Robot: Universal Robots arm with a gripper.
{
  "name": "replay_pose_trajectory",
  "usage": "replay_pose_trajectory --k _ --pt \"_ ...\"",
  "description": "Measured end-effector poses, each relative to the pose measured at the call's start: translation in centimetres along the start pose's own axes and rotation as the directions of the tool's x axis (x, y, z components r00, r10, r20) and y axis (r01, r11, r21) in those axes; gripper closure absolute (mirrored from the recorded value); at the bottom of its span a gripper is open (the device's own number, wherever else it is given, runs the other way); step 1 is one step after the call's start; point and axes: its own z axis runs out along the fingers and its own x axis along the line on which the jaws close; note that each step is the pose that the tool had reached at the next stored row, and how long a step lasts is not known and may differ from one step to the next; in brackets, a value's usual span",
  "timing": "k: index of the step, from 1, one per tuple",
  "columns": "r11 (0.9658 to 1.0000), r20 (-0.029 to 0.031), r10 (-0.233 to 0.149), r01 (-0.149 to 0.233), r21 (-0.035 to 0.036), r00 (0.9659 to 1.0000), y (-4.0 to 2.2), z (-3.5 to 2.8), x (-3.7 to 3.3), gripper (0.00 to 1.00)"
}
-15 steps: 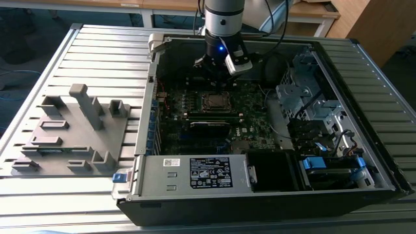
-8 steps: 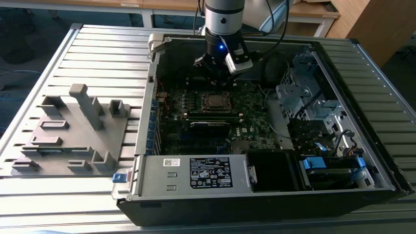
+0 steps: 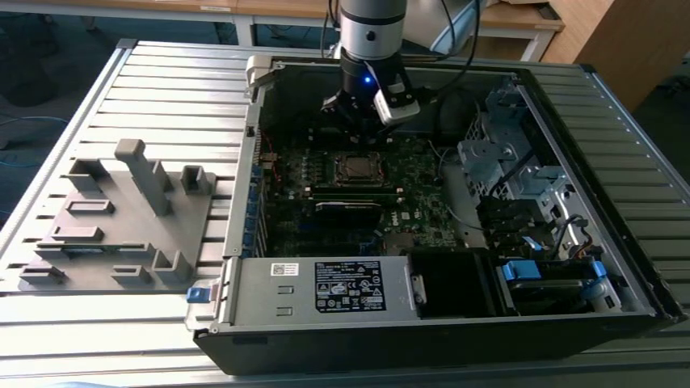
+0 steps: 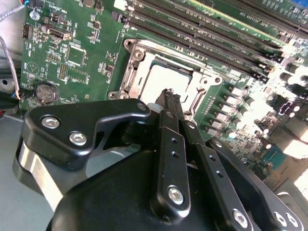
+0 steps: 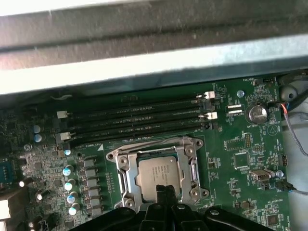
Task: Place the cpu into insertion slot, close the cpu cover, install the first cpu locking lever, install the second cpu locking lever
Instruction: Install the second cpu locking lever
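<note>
Nearest the lens in the second wrist view: black gripper (image 4: 169,96), fingers pressed together to a narrow tip, nothing held between them. Just beyond that tip, the cpu (image 4: 166,79), flat and level in the insertion slot (image 4: 131,73). Silver frame around the chip looks like the cpu cover (image 4: 204,83) lying down over the edges, though whether fully seated cannot be told. Long black memory slots (image 4: 202,43) on the far side of the chip, running parallel to its edge.

First wrist view: same closed finger tip (image 5: 165,191) rising over the near edge of the chip (image 5: 159,177). Chip sitting square in its socket, cover frame (image 5: 121,166) around it. Memory slots (image 5: 134,120) beyond the chip, coin battery (image 5: 256,113) well off to one side. Judged: next contact point lies at the frame's edge, close to the tip, little travel needed.

Exterior view: arm upright above the open computer case (image 3: 603,242), gripper (image 3: 361,113) just behind the chip (image 3: 356,167). Open room above the chip; case wall (image 3: 250,162) and drive cage (image 3: 506,153) well apart from it. Grey fixture block (image 3: 119,218) outside the case, on the exterior view's left.
</note>
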Motion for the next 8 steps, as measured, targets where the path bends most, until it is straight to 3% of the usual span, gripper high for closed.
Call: replay_pose_trajectory --k 8 --pt "1.0000 0.0000 0.000 0.000 0.0000 1.0000 -0.91 0.13 -0.13 0.89"
